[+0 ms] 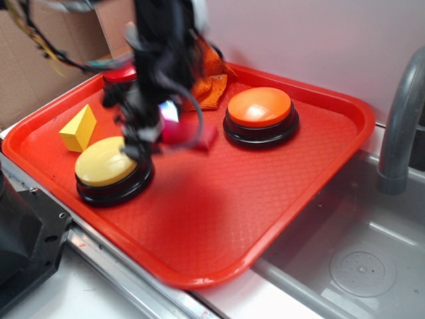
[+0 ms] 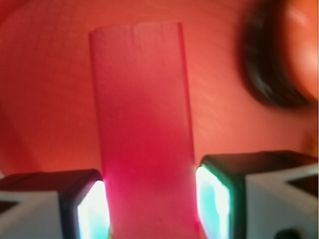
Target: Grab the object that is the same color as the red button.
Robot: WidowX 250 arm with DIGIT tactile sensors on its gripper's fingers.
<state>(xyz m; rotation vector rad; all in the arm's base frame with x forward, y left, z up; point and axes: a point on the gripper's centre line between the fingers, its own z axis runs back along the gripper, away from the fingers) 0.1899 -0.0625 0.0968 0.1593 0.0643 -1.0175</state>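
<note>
The object, a long flat red block (image 2: 142, 124), fills the wrist view, and both lit pads (image 2: 92, 211) press against its sides. My gripper (image 2: 149, 201) is shut on its near end. In the exterior view my blurred gripper (image 1: 165, 126) stands over the middle of the tray with the red block (image 1: 202, 138) sticking out to its right. I cannot tell whether the block still touches the tray. The red button (image 1: 119, 74) sits at the tray's back left, mostly hidden behind my arm.
On the red tray (image 1: 319, 199) are a yellow button (image 1: 106, 163) just left of the gripper, an orange button (image 1: 260, 109) to the right, a yellow wedge (image 1: 78, 127) and an orange cloth (image 1: 211, 83). A sink (image 1: 358, 266) and faucet (image 1: 398, 126) lie right.
</note>
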